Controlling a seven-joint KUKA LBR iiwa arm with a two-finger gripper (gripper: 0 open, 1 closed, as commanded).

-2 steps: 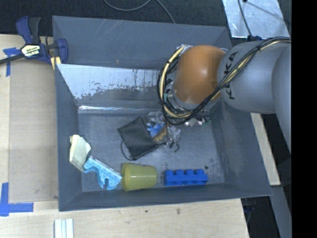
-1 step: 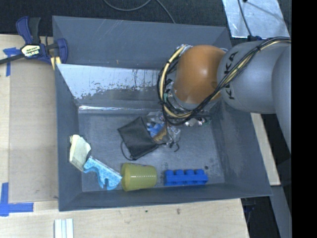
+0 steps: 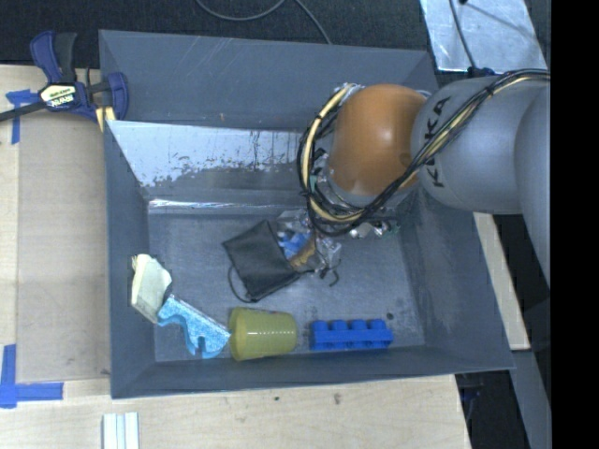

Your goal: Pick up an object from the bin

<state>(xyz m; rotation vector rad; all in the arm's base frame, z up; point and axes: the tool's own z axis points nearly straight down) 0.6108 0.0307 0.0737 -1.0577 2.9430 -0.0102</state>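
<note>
My gripper (image 3: pixel 307 248) hangs below the orange wrist cover at the middle of the bin, right over the right edge of a black flat pouch-like thing (image 3: pixel 255 258). A small blue and tan piece shows among the fingertips, touching the pouch's edge. A yellow cup (image 3: pixel 263 334) lies on its side near the front wall, below the pouch. A blue toy brick (image 3: pixel 350 335) lies to the cup's right.
At the front left lie a light blue toy-like piece (image 3: pixel 192 325) and a cream crumpled thing (image 3: pixel 149 284). The arm and its cables cover the bin's back right part. The bin's right floor has free room.
</note>
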